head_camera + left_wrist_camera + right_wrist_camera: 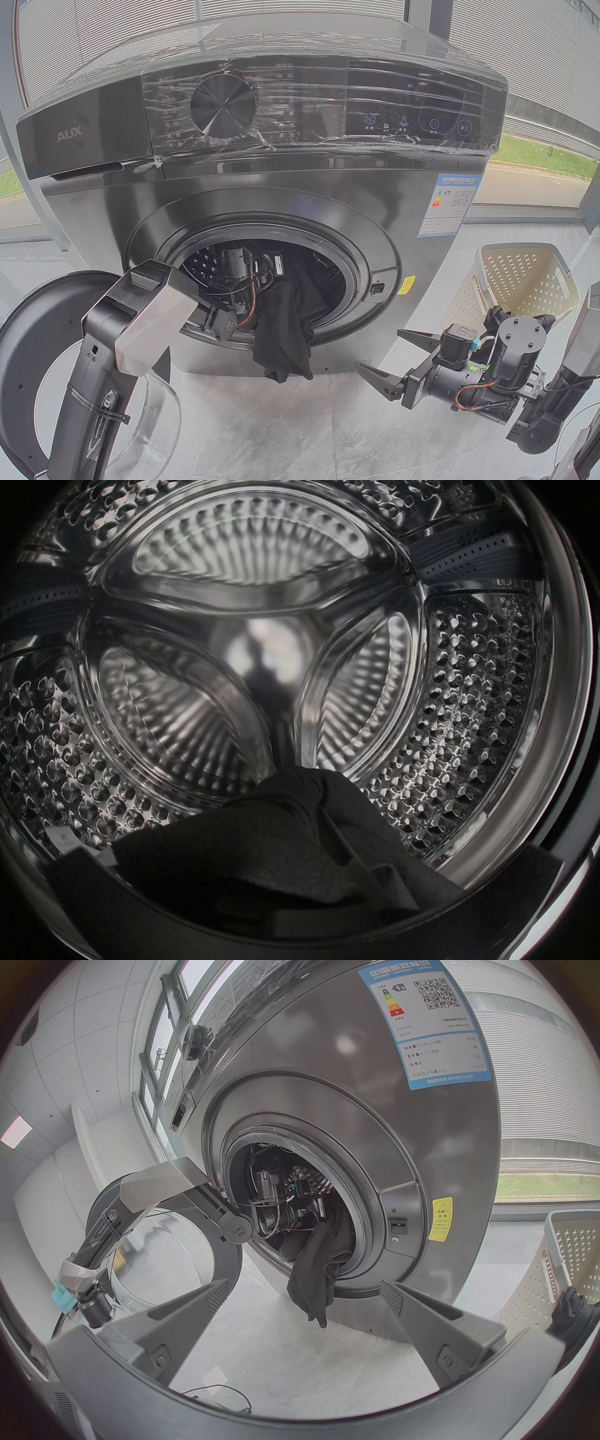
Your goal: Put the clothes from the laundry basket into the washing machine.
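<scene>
Head view, centre: the black garment (284, 325) hangs half out of the washing machine (375, 206) mouth. We should push it deeper with the left hand (259, 275), whose grip we cannot tell. The right hand (381, 351) sits spread at lower right.

Left arm (134, 325) and black garment (284, 325) across the washing machine (375, 206) mouth; open drum (250, 636) behind.

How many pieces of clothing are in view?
2: a black garment hanging out of the washing machine, partly inside it, and another black one at the laundry basket. The laundry basket is partly hidden, so it may hold more.
</scene>
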`<state>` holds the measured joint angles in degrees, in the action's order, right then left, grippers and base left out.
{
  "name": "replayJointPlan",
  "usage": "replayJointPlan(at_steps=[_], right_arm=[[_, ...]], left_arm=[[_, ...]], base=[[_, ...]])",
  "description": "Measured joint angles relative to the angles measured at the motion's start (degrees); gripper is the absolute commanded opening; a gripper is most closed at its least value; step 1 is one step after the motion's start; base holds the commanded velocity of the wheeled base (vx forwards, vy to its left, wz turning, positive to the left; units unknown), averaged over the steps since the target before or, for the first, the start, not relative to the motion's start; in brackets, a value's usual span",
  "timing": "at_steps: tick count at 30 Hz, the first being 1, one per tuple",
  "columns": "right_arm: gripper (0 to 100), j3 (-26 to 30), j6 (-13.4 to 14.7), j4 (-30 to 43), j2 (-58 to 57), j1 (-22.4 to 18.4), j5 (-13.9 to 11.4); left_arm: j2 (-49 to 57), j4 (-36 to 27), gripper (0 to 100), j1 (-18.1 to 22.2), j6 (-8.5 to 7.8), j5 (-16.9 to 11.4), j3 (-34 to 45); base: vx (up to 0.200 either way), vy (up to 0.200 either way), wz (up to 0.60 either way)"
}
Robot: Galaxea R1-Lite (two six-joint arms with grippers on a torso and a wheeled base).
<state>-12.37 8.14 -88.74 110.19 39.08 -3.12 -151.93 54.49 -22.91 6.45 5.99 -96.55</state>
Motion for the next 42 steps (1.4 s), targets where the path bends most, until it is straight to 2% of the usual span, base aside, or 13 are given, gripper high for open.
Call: replayJointPlan(at_steps=[1,7,14,24,33,34,37,42], right_arm=[[100,0.0,0.0,0.0,0.01,0.0,0.01],[100,0.0,-0.02,0.0,0.11,0.0,0.0],[100,-0.07,-0.02,0.0,0.11,-0.02,-0.02],[100,-0.13,-0.05,0.0,0.06,-0.15,-0.11],[100,-0.11,-0.05,0.0,0.11,0.05,-0.11],[100,-0.11,-0.05,0.0,0.11,0.05,-0.11],[100,-0.11,-0.02,0.0,0.12,0.0,-0.11],[100,-0.11,0.0,0.0,0.2,0.0,-0.1]], left_arm=[[-0.16,0.05,100,0.04,0.0,0.0,-0.02],[-0.28,0.22,100,0.23,0.12,0.0,0.35],[2.51,-1.23,100,-0.73,0.22,-1.1,7.36],[10.14,-8.92,100,-3.91,-0.11,-6.47,19.81],[8.85,-8.77,100,-4.1,-0.87,-6.72,20.55],[8.5,-8.7,0,-4.02,-1.12,-6.67,20.33],[7.41,-8.37,0,-3.74,-2.02,-6.64,19.74],[6.47,-7.67,0,-3.46,-1.94,-6.89,19.54]], base=[[0.0,0.0,0.0],[0.0,0.0,0.0],[0.0,0.0,0.0],[0.0,0.0,0.0],[0.0,0.0,0.0],[0.0,0.0,0.0],[0.0,0.0,0.0],[0.0,0.0,0.0]])
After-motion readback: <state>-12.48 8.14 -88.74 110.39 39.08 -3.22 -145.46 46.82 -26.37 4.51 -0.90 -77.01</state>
